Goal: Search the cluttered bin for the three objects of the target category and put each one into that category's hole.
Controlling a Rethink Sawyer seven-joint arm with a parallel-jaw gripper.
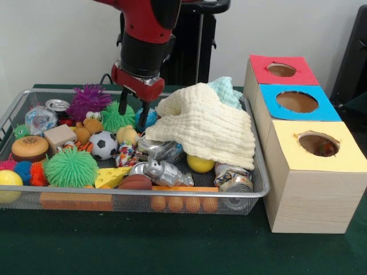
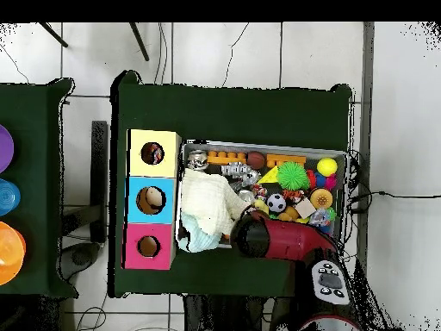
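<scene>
The wire mesh bin [image 1: 172, 195] is full of toys. One small bundle of white fabric with red and blue patches [image 1: 125, 155] lies mid-bin, between a soccer ball [image 1: 104, 144] and crushed cans. My gripper [image 1: 133, 114] hangs open and empty over the bin's back, just behind that bundle, its fingers [image 1: 143, 117] down among the toys. The yellow-topped box [image 1: 304, 157] stands nearest at the right; inside its round hole [image 1: 312, 139] something multicoloured [image 1: 325, 150] shows. In the overhead view the arm [image 2: 280, 241] hides the gripper; the yellow box's hole [image 2: 152, 153] shows a patterned thing inside.
A cream cloth [image 1: 206, 123] and a mint-green cloth [image 1: 226, 90] are heaped at the bin's right end. Blue-topped [image 1: 269, 94] and red-topped [image 1: 261, 66] boxes stand behind the yellow one. Spiky balls [image 1: 70, 167], a toy burger [image 1: 30, 148], cans [image 1: 234, 179] and a yellow ball [image 1: 200, 164] crowd the bin.
</scene>
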